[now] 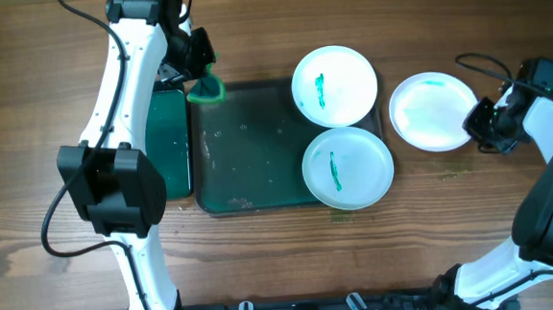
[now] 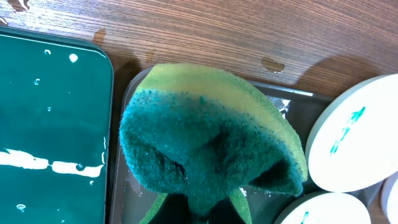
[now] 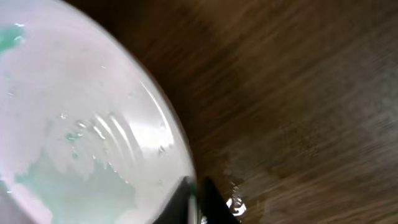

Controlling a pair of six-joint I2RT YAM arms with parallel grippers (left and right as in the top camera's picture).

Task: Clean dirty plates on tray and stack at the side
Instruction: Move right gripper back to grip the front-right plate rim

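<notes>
1. The side plate (image 1: pixel 433 112) lies flat on the desk (image 1: pixel 360 265), just right of the tray (image 1: pixel 257 147). The right wrist view shows a faint green film on it.
2. The right claw (image 1: pixel 479 123) sits at that plate's right rim. It no longer pinches the rim but stands slightly open. It should free the rim fully, then back away level and outward, so the plate is not dragged over wet wood.
3. The far plate (image 1: pixel 335 84) and near plate (image 1: pixel 347 167) rest on the tray's right end, each with a green streak, so both appear uncleaned.
4. The left claw (image 1: pixel 201 71) is clamped tight on the folded sponge (image 1: pixel 207 88), over the tray's far left corner beside the sponge tray (image 1: pixel 167 142). It should lay the scrub face flat on a streak and press lightly. The right claw should steady that rim, since the glossy tray probably lets plates slide.
</notes>
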